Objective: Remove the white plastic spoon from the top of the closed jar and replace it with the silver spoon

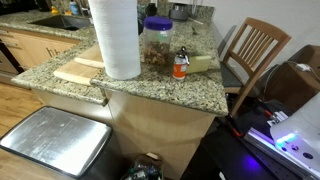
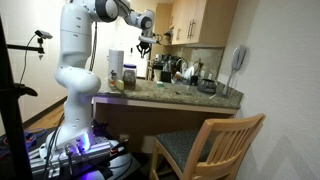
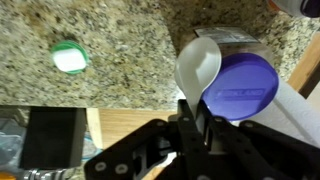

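The claw (image 3: 197,110) is clamped on the handle of the white spoon (image 3: 198,65). The bowl projects past the fingertips and overlaps the edge of the blue lid of the jar (image 3: 245,88). In an exterior view the claw (image 2: 146,44) hangs well above the surface (image 2: 185,95).

Handling, as judged: the white spoon is light, thin and flexible, and its smooth plastic may pivot in the grip. Hold it mid-handle with moderate force.

The silver spoon cannot be made out. Expect it to be stiffer, heavier and slippery. Take it across the handle.
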You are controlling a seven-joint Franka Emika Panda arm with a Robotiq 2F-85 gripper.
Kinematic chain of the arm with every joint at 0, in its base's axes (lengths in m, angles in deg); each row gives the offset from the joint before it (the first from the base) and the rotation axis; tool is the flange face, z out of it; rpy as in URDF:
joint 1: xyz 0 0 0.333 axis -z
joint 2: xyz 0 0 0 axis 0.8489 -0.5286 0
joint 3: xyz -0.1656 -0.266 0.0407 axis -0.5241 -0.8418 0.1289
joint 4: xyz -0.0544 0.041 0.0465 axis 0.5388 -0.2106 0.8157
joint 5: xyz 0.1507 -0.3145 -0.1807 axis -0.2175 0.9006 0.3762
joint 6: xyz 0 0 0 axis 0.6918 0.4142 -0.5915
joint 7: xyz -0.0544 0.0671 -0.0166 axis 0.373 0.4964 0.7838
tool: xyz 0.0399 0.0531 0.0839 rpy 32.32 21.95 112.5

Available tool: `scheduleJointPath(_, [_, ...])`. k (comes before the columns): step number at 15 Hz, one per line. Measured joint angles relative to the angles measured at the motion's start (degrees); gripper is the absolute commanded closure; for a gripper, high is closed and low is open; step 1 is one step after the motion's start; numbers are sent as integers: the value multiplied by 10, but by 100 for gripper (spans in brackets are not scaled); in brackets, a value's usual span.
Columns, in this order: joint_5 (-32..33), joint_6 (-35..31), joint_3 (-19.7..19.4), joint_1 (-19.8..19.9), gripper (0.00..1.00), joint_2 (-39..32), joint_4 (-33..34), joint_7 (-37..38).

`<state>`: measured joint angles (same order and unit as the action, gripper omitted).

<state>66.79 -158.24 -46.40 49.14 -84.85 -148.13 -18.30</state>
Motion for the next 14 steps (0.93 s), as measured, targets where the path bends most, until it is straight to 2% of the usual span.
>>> scheduleJointPath(1, [-7, 2, -15, 14, 97, 6, 1, 6])
scheduleJointPath(2, [-18, 3, -28, 27, 89, 12, 1, 14])
scheduleJointPath(4, [-20, 4, -34, 34, 89, 17, 1, 11])
scheduleJointPath(5, [-20, 4, -32, 32, 97, 16, 1, 12])
scheduleJointPath(9, [-17, 1, -32, 27, 97, 10, 1, 46])
scheduleJointPath(14, [-1, -41, -87, 76, 97, -30, -7, 111])
